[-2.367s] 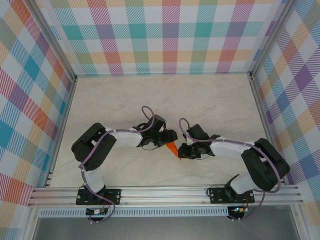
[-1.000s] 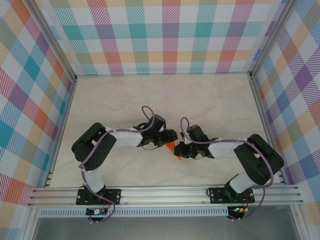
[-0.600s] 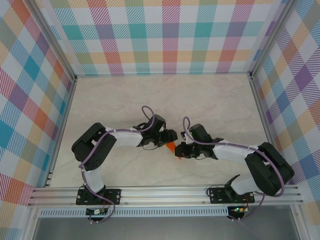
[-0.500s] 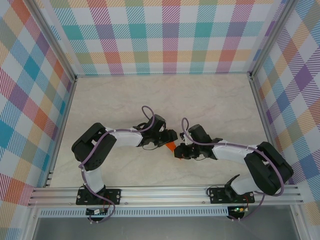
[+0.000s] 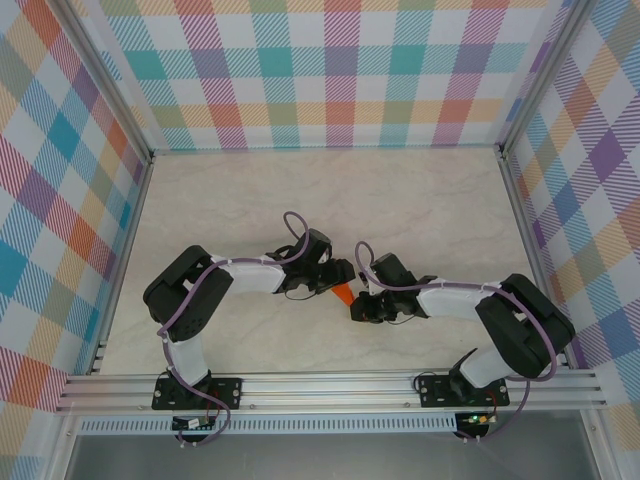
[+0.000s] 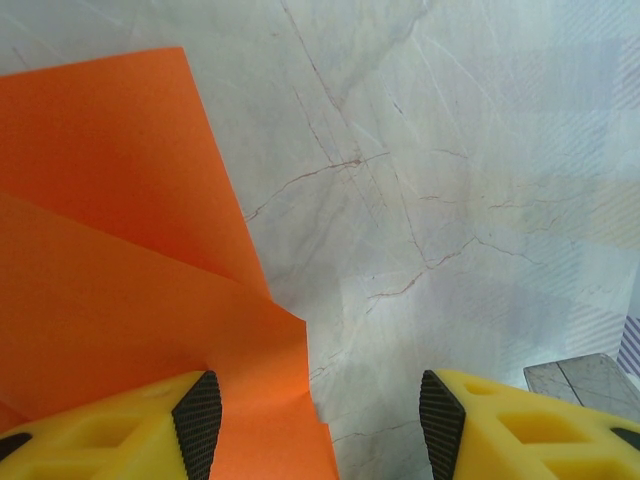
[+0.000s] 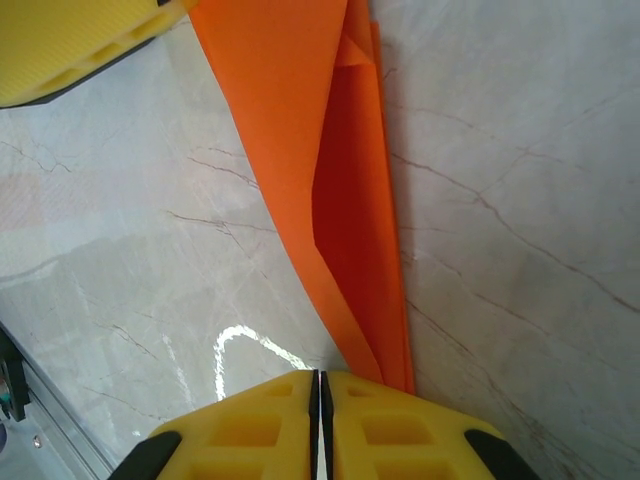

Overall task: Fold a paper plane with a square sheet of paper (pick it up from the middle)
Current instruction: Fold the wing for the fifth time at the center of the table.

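Observation:
The orange paper plane [image 5: 341,293] lies flat on the marble table between my two grippers, folded into a narrow pointed shape with layered flaps [image 7: 340,180]. My left gripper [image 5: 340,274] hovers open over its wide end. One pad is above the orange paper [image 6: 120,280], the other above bare table, with nothing between them [image 6: 320,425]. My right gripper [image 5: 360,308] is shut, its yellow fingers pressed together [image 7: 318,378] at the pointed tip. The tip runs under one finger. A left gripper finger [image 7: 80,50] shows at the paper's far end.
The marble table [image 5: 330,200] stretches free toward the back. Plaid walls [image 5: 330,80] close in the back and both sides. A metal rail [image 5: 330,385] with both arm bases runs along the near edge.
The right arm has shifted a little while its shut gripper stays at the paper's tip. The left arm and the paper have not moved.

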Robot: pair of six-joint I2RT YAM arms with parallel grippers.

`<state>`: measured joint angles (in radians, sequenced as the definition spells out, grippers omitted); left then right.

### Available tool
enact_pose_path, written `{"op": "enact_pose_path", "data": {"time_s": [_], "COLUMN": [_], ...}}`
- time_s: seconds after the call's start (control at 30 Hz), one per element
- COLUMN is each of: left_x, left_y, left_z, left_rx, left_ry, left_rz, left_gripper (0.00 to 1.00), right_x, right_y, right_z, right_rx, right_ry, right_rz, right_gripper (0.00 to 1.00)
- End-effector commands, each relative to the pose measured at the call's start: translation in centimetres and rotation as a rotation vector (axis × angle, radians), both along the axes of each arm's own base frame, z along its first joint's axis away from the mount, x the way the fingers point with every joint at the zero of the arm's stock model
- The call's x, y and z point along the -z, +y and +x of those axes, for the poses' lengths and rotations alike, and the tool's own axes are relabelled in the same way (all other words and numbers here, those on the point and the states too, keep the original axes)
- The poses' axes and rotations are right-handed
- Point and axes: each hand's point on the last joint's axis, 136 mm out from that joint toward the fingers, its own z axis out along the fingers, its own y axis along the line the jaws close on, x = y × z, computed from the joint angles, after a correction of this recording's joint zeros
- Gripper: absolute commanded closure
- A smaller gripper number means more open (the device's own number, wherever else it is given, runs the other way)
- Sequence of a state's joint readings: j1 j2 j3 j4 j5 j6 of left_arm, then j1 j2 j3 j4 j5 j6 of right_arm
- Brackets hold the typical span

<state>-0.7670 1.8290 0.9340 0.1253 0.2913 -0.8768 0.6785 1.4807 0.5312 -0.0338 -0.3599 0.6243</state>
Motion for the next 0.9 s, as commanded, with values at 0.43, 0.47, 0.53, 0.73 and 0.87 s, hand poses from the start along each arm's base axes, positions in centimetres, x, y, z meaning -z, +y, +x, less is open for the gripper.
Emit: {"op": "enact_pose_path", "data": {"time_s": [0.43, 0.47, 0.53, 0.73, 0.87], "left_x": [3.8, 3.8, 3.8, 3.7, 3.8], "left_y": [1.8, 1.7, 1.6, 1.3, 1.4], "left_z": [-1.3, -1.2, -1.1, -1.0, -1.1], "left_rx": [-0.006, -0.006, -0.008, -0.008, -0.008], "left_ry": [0.065, 0.064, 0.066, 0.067, 0.068], "left_rz": [0.125, 0.122, 0.119, 0.108, 0.109], "left_gripper": [0.42, 0.42, 0.42, 0.42, 0.42], "right_x": [-2.4, -3.1, -3.7, -4.6, -4.3], "right_y": [-1.1, -0.9, -0.8, 1.1, 1.7], "right_z": [0.1, 0.5, 1.3, 2.7, 3.6], "right_rx": [0.15, 0.155, 0.161, 0.136, 0.135], "right_ry": [0.07, 0.046, 0.002, -0.017, -0.025], "right_rz": [0.199, 0.214, 0.21, 0.259, 0.251], "right_gripper": [0.86, 0.85, 0.84, 0.83, 0.83]}}
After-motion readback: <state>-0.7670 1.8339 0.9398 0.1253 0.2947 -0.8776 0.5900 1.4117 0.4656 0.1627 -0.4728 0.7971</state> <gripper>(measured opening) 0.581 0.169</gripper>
